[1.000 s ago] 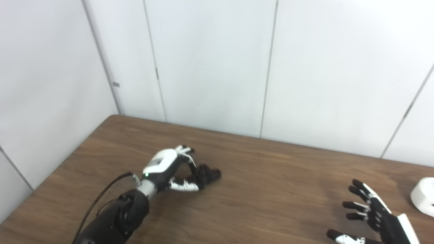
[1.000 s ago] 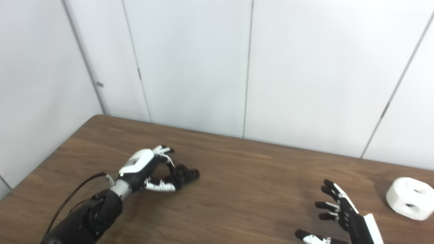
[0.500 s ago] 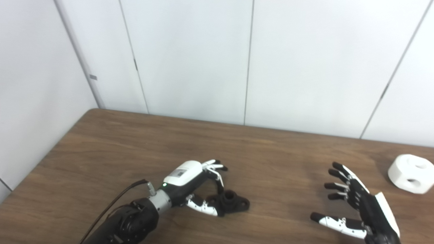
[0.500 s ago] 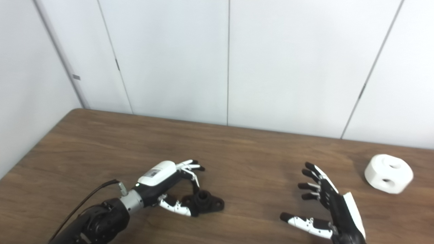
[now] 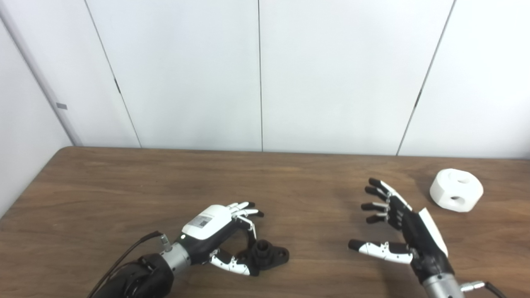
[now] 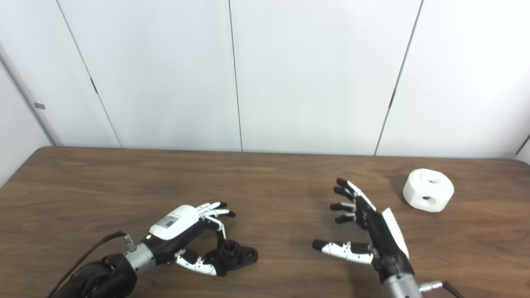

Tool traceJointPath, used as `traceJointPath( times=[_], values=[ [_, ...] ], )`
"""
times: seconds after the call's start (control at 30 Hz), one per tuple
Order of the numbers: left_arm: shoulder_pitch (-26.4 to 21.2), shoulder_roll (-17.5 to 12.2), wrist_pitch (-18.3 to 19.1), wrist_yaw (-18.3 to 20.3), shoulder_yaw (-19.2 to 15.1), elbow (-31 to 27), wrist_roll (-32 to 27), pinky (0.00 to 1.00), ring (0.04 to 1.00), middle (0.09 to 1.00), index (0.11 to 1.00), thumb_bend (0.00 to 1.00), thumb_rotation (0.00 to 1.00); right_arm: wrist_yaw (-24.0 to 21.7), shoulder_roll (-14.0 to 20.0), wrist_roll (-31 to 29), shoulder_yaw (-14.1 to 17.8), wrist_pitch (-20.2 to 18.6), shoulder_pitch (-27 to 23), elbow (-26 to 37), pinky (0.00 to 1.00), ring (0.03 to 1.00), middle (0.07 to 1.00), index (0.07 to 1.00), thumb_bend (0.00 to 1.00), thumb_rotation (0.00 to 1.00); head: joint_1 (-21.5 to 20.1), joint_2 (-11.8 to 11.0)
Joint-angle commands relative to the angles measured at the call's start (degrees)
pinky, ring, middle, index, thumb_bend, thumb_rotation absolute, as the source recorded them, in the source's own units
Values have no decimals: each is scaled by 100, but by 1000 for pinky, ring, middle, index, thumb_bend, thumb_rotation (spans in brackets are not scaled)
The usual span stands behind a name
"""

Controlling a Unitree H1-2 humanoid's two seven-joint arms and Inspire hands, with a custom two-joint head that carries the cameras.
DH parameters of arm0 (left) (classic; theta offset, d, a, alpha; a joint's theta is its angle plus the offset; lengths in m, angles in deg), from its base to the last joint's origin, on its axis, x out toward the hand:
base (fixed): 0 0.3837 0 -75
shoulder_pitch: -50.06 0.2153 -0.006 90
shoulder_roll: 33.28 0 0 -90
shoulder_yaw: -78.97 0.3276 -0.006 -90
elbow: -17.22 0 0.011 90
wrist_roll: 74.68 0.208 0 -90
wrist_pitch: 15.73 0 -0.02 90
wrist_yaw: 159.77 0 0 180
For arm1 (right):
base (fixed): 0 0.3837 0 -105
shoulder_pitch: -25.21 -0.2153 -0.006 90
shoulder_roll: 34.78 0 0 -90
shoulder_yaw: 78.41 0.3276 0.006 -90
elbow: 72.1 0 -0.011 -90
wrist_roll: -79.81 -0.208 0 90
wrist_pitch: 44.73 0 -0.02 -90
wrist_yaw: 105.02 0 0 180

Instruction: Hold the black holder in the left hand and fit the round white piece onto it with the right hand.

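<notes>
A black holder (image 5: 270, 255) with a short round post lies on the wooden table (image 5: 124, 186), near the front edge, left of centre. My left hand (image 5: 213, 231) is shut on it: the fingers arch over its left end and the thumb presses in from below. The round white piece (image 5: 456, 195), a thick disc with holes, sits at the back right of the table. Left of it and closer to me, my right hand (image 5: 408, 231) hovers open with its fingers spread, a clear gap away from the piece, and holds nothing.
White wall panels (image 5: 261, 82) stand right behind the table's far edge. The table's left edge (image 5: 25, 194) runs close to a side wall. A cable (image 5: 124, 258) trails from my left wrist.
The camera has swung right, so the whole scene shifted left. My left hand has drawn the holder nearer the front edge. My right hand has risen further into view, still open.
</notes>
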Motion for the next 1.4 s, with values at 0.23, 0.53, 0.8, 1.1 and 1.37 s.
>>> traceJointPath(
  times=[0.23, 0.53, 0.8, 1.1, 1.37],
  values=[
    [17, 71, -249, -50, 416, 774, 588, 911, 962, 885, 484, 524, 54, -299, 1075, 111, 453, -385, -831, 682, 619, 737, 849, 870, 694, 118, -862, -285],
    [103, -91, -609, -319, 381, 927, 492, 851, 914, 850, 485, 522, 49, -501, 2420, 1310, 703, -1093, -1819, 519, 631, 752, 831, 815, 818, 133, -1848, -631],
    [126, -221, -637, -247, 394, 931, 499, 874, 921, 850, 485, 522, 48, -546, 2970, 1476, 991, -1251, -2096, 294, 627, 797, 849, 828, 781, 169, -1995, -618],
    [3, -169, -815, -510, 527, 1263, 665, 859, 906, 836, 485, 523, 50, -834, 3339, 1472, 1203, -1670, -2033, 111, 653, 803, 874, 857, 820, 235, -2232, -824],
    [33, -210, -971, -759, 568, 1577, 611, 892, 923, 854, 485, 523, 51, -1977, 4038, 1175, 745, -2148, -2236, -200, 845, 964, 980, 965, 924, 335, -2352, -884]
  ],
)
